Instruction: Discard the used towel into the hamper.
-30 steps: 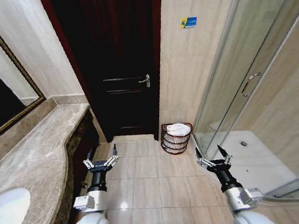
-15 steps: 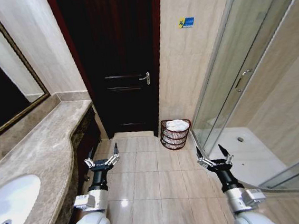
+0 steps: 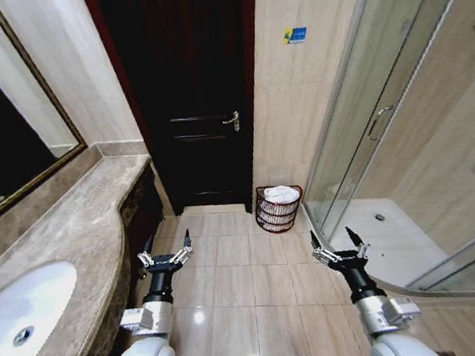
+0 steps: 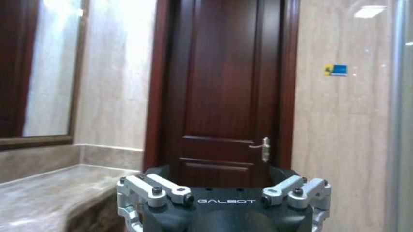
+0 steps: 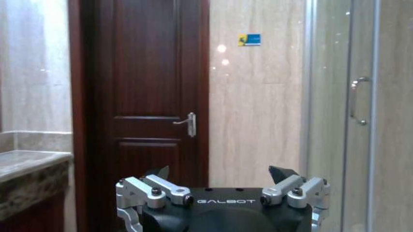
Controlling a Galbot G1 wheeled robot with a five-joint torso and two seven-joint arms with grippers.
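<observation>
1. Hamper (image 3: 277, 209): on the tiled floor against the wall, between the dark door (image 3: 192, 98) and the shower enclosure (image 3: 384, 122); white towel (image 3: 282, 194) lies inside.
2. Left gripper (image 3: 165, 252): fingers spread, empty, well above the floor beside the counter (image 3: 66, 236).
3. Right gripper (image 3: 336, 244): fingers spread, empty, near the shower.

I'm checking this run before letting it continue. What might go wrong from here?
The hamper already holds a white towel, while the left end effector and right end effector are open and empty, so another grasp attempt would likely be wasted. The hamper stands tight between the dark door and the glass shower enclosure; driving closer might knock either.
</observation>
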